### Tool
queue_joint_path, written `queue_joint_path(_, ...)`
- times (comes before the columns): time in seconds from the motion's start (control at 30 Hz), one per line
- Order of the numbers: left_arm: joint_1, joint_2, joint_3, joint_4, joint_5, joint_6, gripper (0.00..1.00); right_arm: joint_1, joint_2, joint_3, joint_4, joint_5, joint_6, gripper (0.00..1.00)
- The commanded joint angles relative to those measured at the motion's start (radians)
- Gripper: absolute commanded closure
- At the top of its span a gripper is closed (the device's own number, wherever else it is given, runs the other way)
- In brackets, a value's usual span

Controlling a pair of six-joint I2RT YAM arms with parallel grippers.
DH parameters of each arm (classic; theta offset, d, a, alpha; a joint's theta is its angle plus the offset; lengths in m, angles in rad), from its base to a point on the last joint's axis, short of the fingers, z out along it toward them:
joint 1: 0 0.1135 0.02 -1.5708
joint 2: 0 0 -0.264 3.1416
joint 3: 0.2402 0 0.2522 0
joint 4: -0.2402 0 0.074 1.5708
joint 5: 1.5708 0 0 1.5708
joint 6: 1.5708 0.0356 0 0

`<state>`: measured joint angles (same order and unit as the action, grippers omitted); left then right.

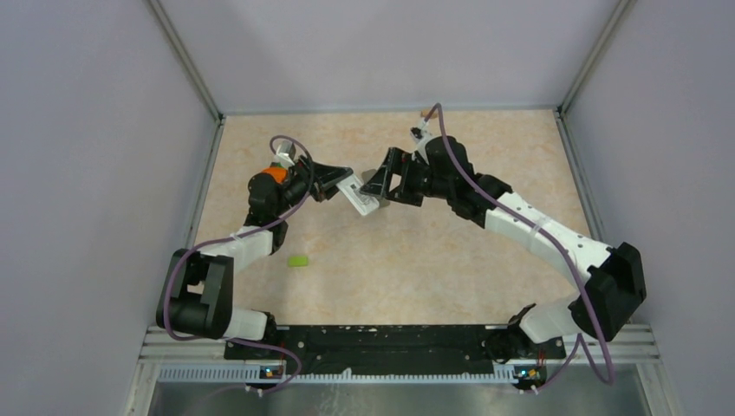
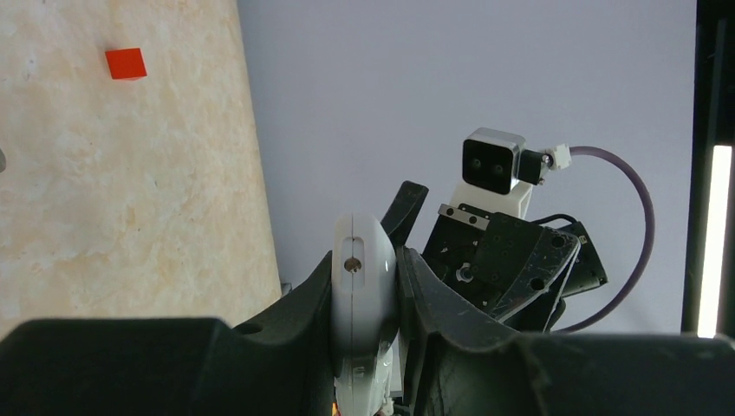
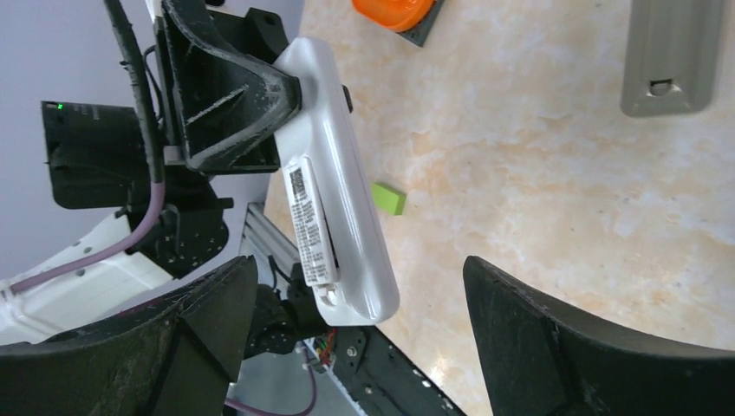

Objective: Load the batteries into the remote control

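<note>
The white remote control (image 1: 365,198) hangs above the table's middle, and my left gripper (image 1: 345,184) is shut on one end of it. The left wrist view shows that end (image 2: 364,286) squeezed between the two black fingers (image 2: 295,303). My right gripper (image 1: 384,184) faces it from the right with its jaws wide open. In the right wrist view the remote's free end (image 3: 347,251), label side showing, lies between my open fingers (image 3: 529,321) without touching them. The batteries are out of view.
On the table lie a small green block (image 1: 297,261), a red cube (image 2: 125,63), an orange object (image 3: 394,10) and a grey cover-like piece (image 3: 672,56). Purple walls close in three sides. The black base rail (image 1: 390,340) runs along the near edge.
</note>
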<state>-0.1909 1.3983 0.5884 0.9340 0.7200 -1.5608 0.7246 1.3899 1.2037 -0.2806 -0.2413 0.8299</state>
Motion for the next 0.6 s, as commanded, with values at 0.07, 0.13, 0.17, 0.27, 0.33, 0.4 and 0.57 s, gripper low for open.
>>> queue_joint_path(0.07,-0.003,-0.032,0.032,0.129,0.022,-0.018,1.0,0.004,0.047,0.027,0.114,-0.08,0.044,0.18)
queue_joint_path(0.13,-0.003,-0.03,0.034,0.139,0.02,-0.033,1.0,0.004,0.065,0.031,0.115,-0.095,0.044,0.24)
queue_joint_path(0.17,-0.003,-0.028,0.037,0.145,0.02,-0.043,1.0,0.004,0.07,0.031,0.116,-0.099,0.043,0.26)
queue_joint_path(0.27,-0.003,-0.019,0.049,0.173,0.019,-0.089,1.0,0.004,0.077,0.025,0.119,-0.099,0.041,0.34)
queue_joint_path(0.33,-0.002,-0.013,0.062,0.185,0.025,-0.114,1.0,0.004,0.079,0.019,0.118,-0.092,0.04,0.4)
queue_joint_path(0.4,-0.004,-0.013,0.072,0.198,0.029,-0.129,1.0,0.005,0.082,0.013,0.128,-0.088,0.037,0.46)
queue_joint_path(0.57,-0.004,-0.025,0.09,0.195,0.039,-0.147,1.0,0.004,0.093,-0.007,0.176,-0.093,0.038,0.56)
